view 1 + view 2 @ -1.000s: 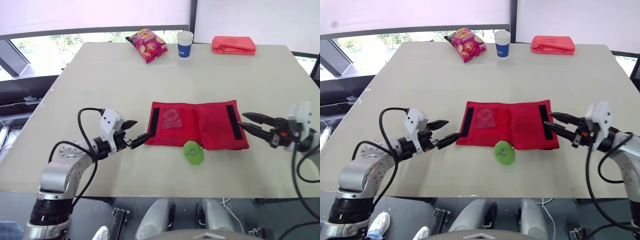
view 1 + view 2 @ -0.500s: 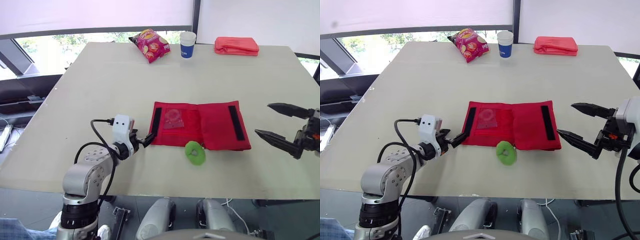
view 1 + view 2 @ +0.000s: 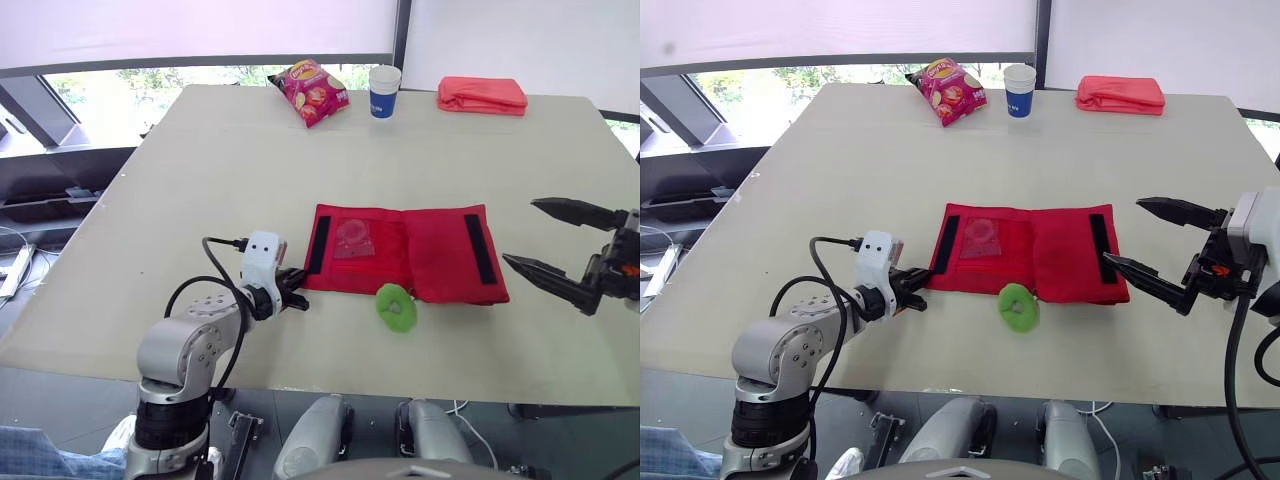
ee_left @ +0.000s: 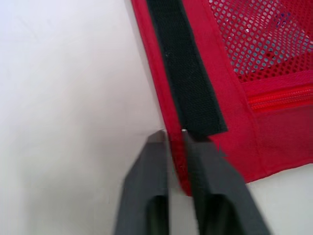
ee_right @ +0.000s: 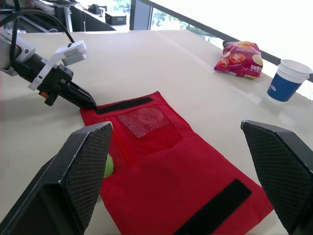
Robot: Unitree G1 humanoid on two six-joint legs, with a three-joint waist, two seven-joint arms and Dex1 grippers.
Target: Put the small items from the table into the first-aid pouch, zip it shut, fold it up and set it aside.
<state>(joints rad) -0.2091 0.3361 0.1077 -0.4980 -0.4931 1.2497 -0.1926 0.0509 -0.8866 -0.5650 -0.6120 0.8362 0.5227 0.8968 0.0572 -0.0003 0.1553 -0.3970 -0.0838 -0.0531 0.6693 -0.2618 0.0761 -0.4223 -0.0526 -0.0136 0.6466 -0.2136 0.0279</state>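
Evidently soft and light, the red pouch (image 3: 405, 250), laid open on the bench (image 3: 220, 160), is best taken by its hem, where the left claw (image 4: 175, 139) is seen pinched onto it beside a black strip (image 4: 186, 83), while the right claw (image 3: 520, 232) is held wide.

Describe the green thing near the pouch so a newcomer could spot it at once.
On the pale table, find the red pouch lying open in the middle. At its near edge lies a small ring. It is the only bright green thing there, round with a hole through it.
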